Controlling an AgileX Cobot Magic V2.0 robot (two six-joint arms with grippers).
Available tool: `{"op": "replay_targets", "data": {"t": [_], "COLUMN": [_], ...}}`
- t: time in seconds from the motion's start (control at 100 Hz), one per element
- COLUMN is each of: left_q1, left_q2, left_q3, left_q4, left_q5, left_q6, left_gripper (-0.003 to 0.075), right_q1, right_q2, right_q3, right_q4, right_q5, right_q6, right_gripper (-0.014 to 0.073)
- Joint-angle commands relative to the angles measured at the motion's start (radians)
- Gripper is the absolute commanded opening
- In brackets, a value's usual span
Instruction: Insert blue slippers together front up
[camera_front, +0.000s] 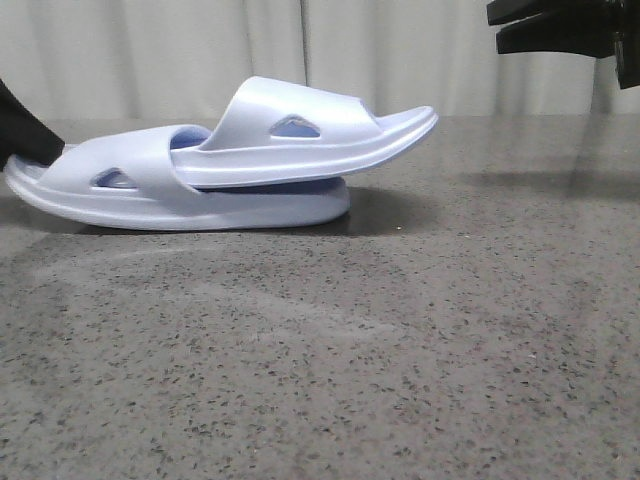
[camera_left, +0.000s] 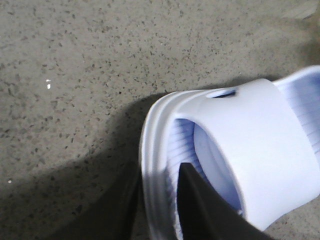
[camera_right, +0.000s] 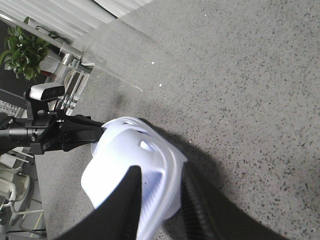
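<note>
The blue slippers lie at the table's left. The lower slipper (camera_front: 150, 195) rests flat. The upper slipper (camera_front: 300, 125) has its heel pushed under the lower one's strap and its toe end raised to the right. My left gripper (camera_front: 22, 135) is at the lower slipper's left end. In the left wrist view it (camera_left: 159, 167) is shut on that slipper's rim (camera_left: 152, 135), one finger on the ribbed footbed and one outside. My right gripper (camera_front: 560, 28) hangs open, above and right of the raised end, clear of it. Its wrist view shows the slippers (camera_right: 127, 150) close up between the fingers (camera_right: 162, 170).
The grey speckled table (camera_front: 400, 350) stretches in front and to the right. A pale curtain (camera_front: 150, 50) hangs behind it. The right wrist view shows my left arm (camera_right: 55, 132) at the slippers' far end and a potted plant (camera_right: 22, 50) beyond the table.
</note>
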Motion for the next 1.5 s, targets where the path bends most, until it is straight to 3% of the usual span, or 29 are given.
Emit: {"op": "replay_targets", "data": {"t": [0.0,0.13,0.43,0.55,0.62,0.69,0.77,0.94,1.19,1.49], "left_q1": [-0.008,0.013,0.15,0.166,0.162,0.152,0.133,0.043,-0.182,-0.425], "left_q2": [-0.038,-0.04,-0.146,-0.211,-0.245,-0.279,-0.321,-0.445,-0.664,-0.878], "left_q3": [-0.025,-0.055,-0.195,-0.204,-0.204,-0.204,-0.204,-0.185,-0.014,0.299], "left_q4": [-0.036,-0.012,-0.047,-0.091,-0.1,-0.1,-0.1,-0.097,-0.024,0.015], "left_q5": [0.009,0.049,0.243,0.255,0.255,0.241,0.209,-0.033,-0.495,-0.866], "left_q6": [0.013,0.013,0.013,0.007,0.009,0.015,0.052,0.061,0.065,0.077], "left_gripper": [0.0305,0.0417,0.0415,0.0404,0.0342,0.0216,0.0018,0.0015,0.0015,0.0015], "right_q1": [-0.007,-0.015,-0.069,-0.067,-0.06,-0.05,-0.026,0.085,0.328,0.478], "right_q2": [-0.052,-0.052,-0.112,-0.151,-0.175,-0.206,-0.255,-0.366,-0.6,-0.769], "right_q3": [-0.028,-0.028,-0.028,-0.028,-0.028,-0.028,-0.026,0.021,0.297,0.512], "right_q4": [0.051,0.051,0.043,0.001,-0.021,-0.023,-0.029,-0.062,-0.071,-0.071], "right_q5": [0.135,0.135,0.118,0.115,0.101,0.077,0.027,-0.169,-0.702,-0.957], "right_q6": [0.0,0.0,0.0,0.0,0.0,0.0,0.0,0.0,-0.005,-0.061], "right_gripper": [0.015,0.015,0.0144,0.0003,-0.0104,-0.0083,-0.0078,-0.0078,-0.0078,-0.0078]}}
